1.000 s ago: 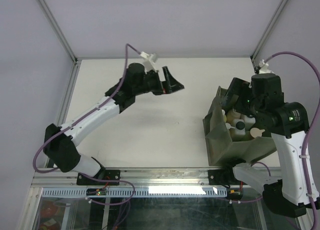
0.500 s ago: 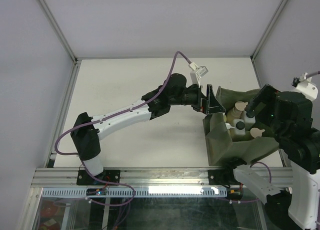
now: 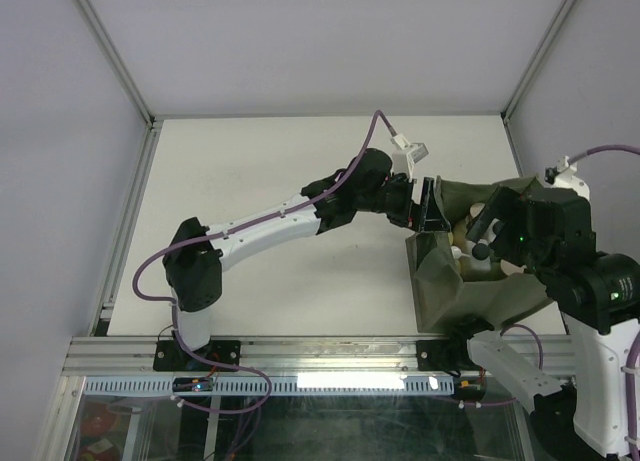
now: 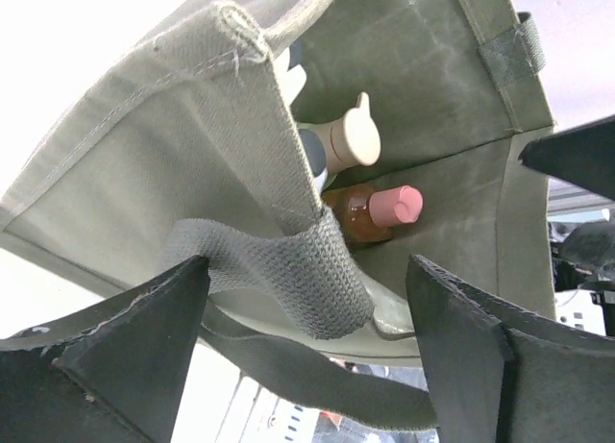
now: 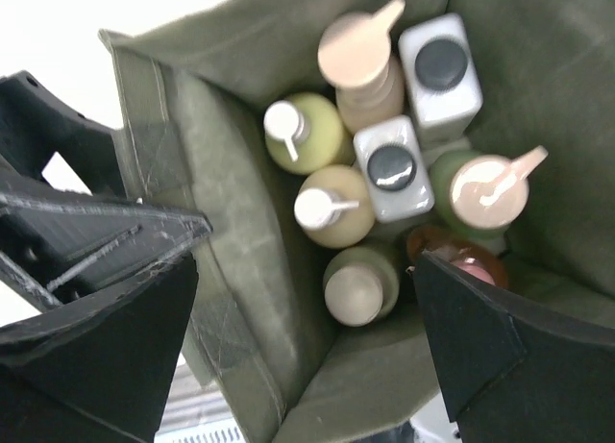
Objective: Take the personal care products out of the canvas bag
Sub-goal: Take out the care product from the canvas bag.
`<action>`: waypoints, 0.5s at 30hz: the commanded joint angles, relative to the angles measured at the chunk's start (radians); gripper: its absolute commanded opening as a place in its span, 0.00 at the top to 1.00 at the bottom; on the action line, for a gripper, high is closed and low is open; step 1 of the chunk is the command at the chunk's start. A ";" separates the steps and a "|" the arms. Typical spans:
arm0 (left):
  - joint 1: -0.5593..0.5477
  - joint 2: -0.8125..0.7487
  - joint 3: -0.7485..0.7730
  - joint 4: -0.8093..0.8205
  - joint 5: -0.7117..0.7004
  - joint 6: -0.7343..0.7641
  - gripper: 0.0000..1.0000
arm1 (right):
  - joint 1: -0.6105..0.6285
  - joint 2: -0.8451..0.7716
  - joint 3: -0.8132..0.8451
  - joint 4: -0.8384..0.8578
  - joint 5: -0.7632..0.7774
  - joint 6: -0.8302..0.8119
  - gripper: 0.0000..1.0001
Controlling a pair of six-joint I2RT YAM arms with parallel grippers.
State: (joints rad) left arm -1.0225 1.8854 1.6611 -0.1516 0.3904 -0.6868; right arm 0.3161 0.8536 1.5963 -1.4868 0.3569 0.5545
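Products: eight bottles (image 5: pixel 332 208) stand upright and packed close together inside the canvas bag (image 3: pixel 440 281). Among them are a white bottle with a black cap (image 5: pixel 391 166), a yellow-green pump bottle (image 5: pixel 293 126) and an amber bottle with a pink cap (image 4: pixel 370 212).
Bag: olive and floppy, with its mouth open upward. It sits at the right near side of the table, just beyond the right arm's base.
Left gripper (image 4: pixel 306 270): at the bag's left far rim, jaws wide apart. The strap handle (image 4: pixel 322 284) lies between them unpinched, and they hold nothing.
Right gripper (image 5: pixel 307 246): above the bag's mouth, jaws spread wide and empty, apart from every bottle.
Progress: this looks like the very start. No bottle shows outside the bag in any view, so all eight are left to lift out.
Surface: the table (image 3: pixel 280 171) is matte off-white, with an aluminium rail (image 3: pixel 300 353) along its near edge.
Room: pale grey panels stand on the left, far and right sides, held in metal frame posts.
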 commanded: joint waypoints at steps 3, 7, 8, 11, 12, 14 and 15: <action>-0.013 -0.068 -0.054 -0.062 -0.034 0.083 0.26 | 0.005 -0.098 -0.137 0.014 -0.150 0.142 0.05; -0.013 -0.036 -0.037 -0.135 -0.007 0.122 0.36 | 0.005 -0.124 -0.235 -0.002 -0.173 0.231 0.08; -0.013 -0.026 -0.029 -0.155 0.001 0.137 0.37 | 0.005 -0.124 -0.241 -0.007 -0.150 0.244 0.09; -0.013 -0.016 -0.009 -0.188 0.023 0.171 0.38 | 0.004 -0.100 -0.230 0.031 -0.081 0.220 0.10; -0.012 -0.016 -0.004 -0.190 0.033 0.177 0.38 | 0.006 -0.067 -0.212 0.048 -0.044 0.202 0.10; -0.013 -0.016 0.005 -0.191 0.047 0.191 0.38 | 0.005 0.010 -0.162 0.052 0.065 0.178 0.11; -0.013 -0.016 0.010 -0.193 0.049 0.201 0.38 | 0.005 0.048 -0.144 0.042 0.129 0.175 0.13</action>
State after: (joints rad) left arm -1.0283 1.8645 1.6241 -0.2977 0.3893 -0.5648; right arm 0.3161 0.7788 1.3678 -1.4994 0.2779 0.7353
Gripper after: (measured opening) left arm 0.622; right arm 0.891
